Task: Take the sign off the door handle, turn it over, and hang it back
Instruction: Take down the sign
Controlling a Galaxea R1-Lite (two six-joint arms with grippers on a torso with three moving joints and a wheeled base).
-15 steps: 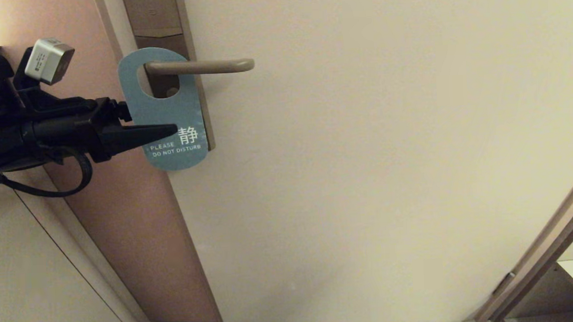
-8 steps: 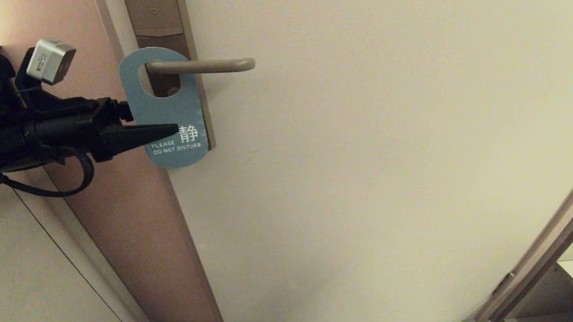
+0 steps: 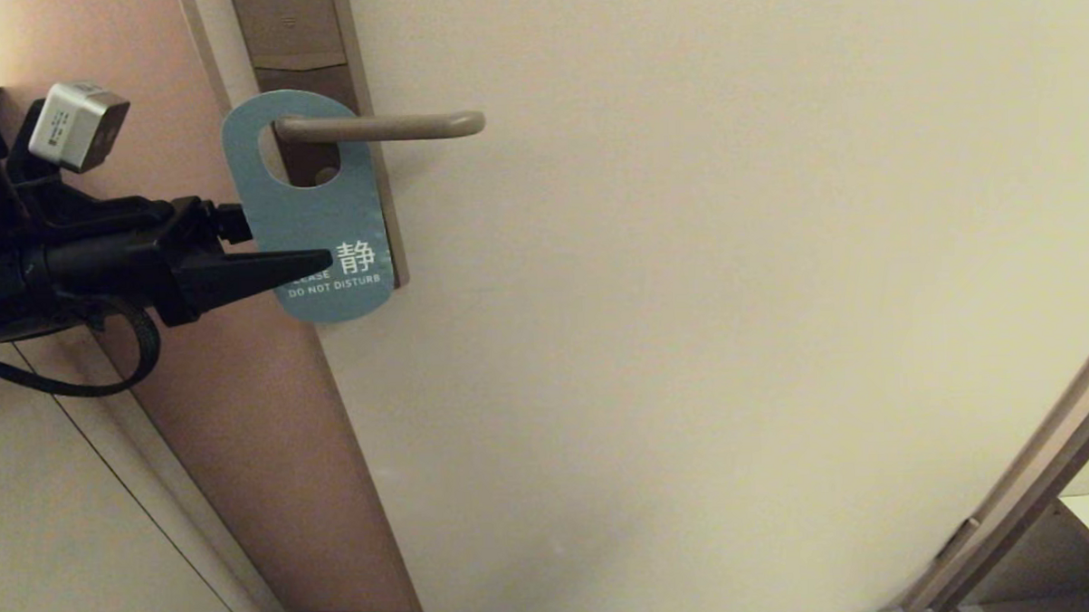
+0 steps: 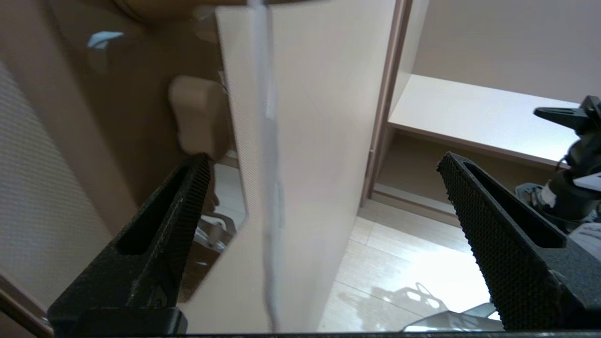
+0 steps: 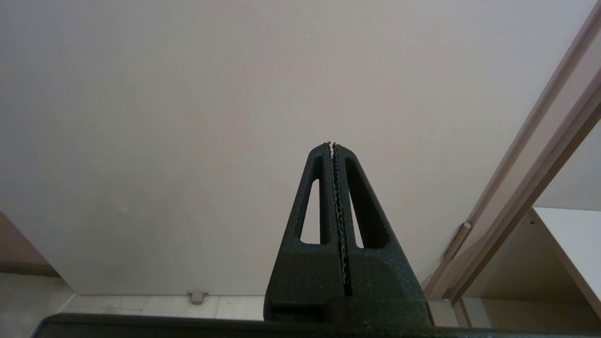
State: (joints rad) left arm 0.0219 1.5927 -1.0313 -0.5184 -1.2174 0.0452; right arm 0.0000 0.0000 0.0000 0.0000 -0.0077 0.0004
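With left gripper (image 3: pixel 325 257) wide open astride sign (image 3: pixel 310 205) lower edge, close w/ care, then slide off door handle (image 3: pixel 380 126) end.

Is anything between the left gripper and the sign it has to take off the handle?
Nothing visible. The left gripper has its jaws wide open astride the sign's lower edge, which the left wrist view shows edge-on between them. The sign hangs on the door handle.

sign (image 3: pixel 310 214): teal, white lettering | door handle (image 3: pixel 384 126): bronze-beige | door (image 3: pixel 734 290): off-white
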